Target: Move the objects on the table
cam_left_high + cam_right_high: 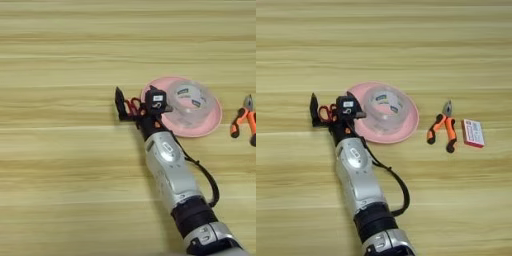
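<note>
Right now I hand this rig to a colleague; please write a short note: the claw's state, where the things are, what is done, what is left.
Right claw: open above the red-handled scissors, just left of the pink plate, one black finger on each side of the handles; it does not grip them.
Tape roll: on the plate.
Pliers: on the table, right of the plate.
White-and-red card: right of the pliers.
Done: claw is above the scissors.
Left: the task gives no target, so confirm where things go.
</note>
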Robot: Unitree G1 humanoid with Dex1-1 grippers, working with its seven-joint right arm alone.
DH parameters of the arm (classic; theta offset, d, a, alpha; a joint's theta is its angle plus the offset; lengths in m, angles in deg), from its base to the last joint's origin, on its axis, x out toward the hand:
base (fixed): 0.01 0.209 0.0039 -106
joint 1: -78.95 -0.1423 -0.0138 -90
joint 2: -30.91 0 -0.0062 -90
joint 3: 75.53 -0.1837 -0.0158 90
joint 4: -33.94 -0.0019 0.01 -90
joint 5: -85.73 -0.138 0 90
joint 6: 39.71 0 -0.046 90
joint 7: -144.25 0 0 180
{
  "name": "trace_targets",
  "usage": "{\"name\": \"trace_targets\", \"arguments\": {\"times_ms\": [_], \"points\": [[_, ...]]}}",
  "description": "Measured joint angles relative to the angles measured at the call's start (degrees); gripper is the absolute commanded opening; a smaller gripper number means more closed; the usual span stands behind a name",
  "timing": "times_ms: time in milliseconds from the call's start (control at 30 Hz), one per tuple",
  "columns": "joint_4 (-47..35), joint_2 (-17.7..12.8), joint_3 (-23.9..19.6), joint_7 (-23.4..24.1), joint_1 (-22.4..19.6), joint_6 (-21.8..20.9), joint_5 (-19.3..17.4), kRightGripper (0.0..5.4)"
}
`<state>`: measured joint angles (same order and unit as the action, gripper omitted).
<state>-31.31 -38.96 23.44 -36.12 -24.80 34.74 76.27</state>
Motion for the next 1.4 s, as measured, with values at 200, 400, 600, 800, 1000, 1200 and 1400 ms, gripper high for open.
{"name": "trace_targets", "arguments": {"times_ms": [200,400,600,800,1000,1200,1400], "points": [[-0.24,0.06,0.15,0.27,-0.39,-0.26,0.45,5.39],[-2.73,0.05,0.44,1.61,-0.35,-0.3,1.53,5.39],[-9.27,0.0,-1.06,4.78,0.06,-0.23,2.32,5.39],[-14.69,-0.07,-3.3,7.2,1.16,1.65,2.29,5.39],[-19.57,-0.14,-4.96,8.74,2.53,5.39,2.24,5.39],[-25.29,-0.27,-7.22,9.93,5.31,10.73,2.33,5.39],[-32.11,-2.18,-10.83,9.94,7.46,17.83,2.2,5.39]]}}
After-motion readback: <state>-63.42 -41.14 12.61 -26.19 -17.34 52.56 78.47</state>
